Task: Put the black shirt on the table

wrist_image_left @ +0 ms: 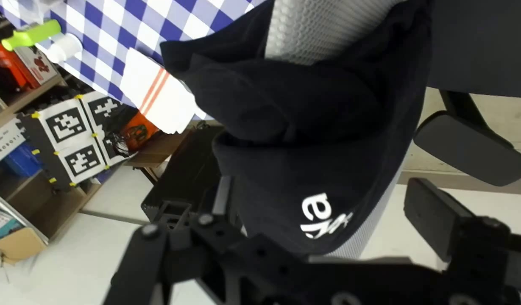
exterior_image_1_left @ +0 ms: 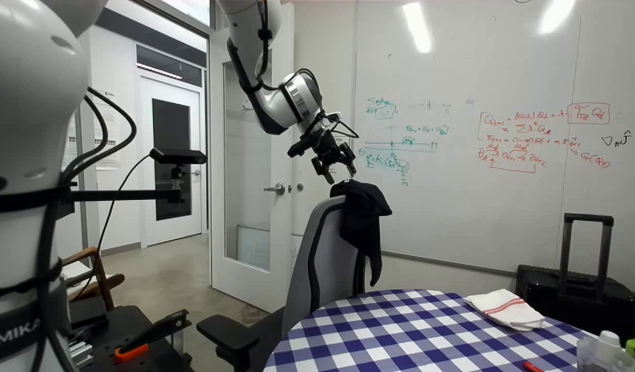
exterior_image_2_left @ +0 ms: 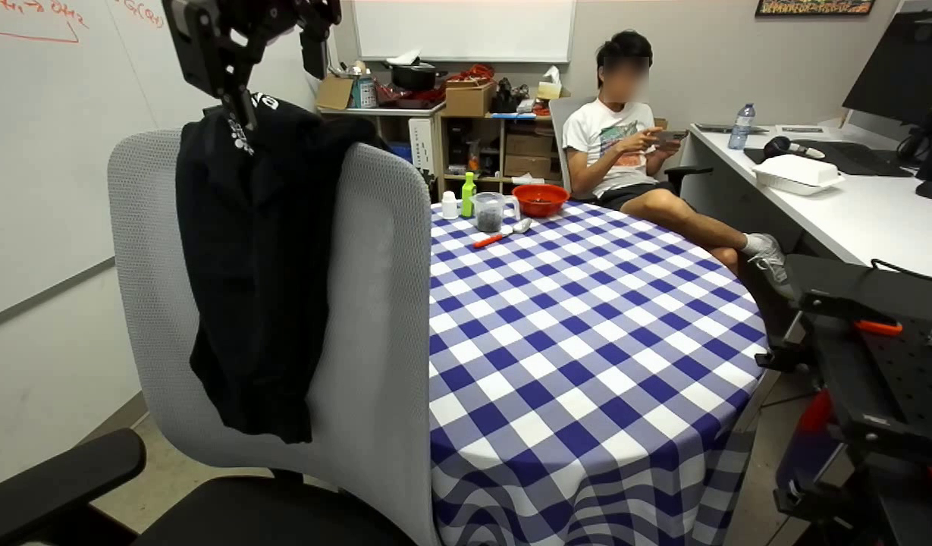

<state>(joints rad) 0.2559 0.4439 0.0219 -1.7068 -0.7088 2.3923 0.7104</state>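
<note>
The black shirt (exterior_image_1_left: 362, 212) with white lettering hangs over the top of a grey mesh chair back (exterior_image_1_left: 320, 258). In an exterior view the shirt (exterior_image_2_left: 257, 265) drapes far down the chair back. My gripper (exterior_image_1_left: 342, 177) is just above the shirt's top, pointing down, fingers apart and holding nothing. In an exterior view one finger of the gripper (exterior_image_2_left: 280, 98) overlaps the shirt; whether it touches cannot be told. In the wrist view the shirt (wrist_image_left: 285, 106) lies between and beyond the open fingers (wrist_image_left: 321, 195). The table (exterior_image_2_left: 587, 326) with a blue-white checked cloth stands beside the chair.
A folded white towel (exterior_image_1_left: 506, 308) lies on the table. A red bowl (exterior_image_2_left: 540, 201), measuring cup (exterior_image_2_left: 488, 212), green bottle (exterior_image_2_left: 468, 196), white bottle (exterior_image_2_left: 450, 205) and red-handled spoon (exterior_image_2_left: 496, 238) stand at its edge. A person (exterior_image_2_left: 613, 144) sits behind. A whiteboard (exterior_image_1_left: 451, 206) is near the chair.
</note>
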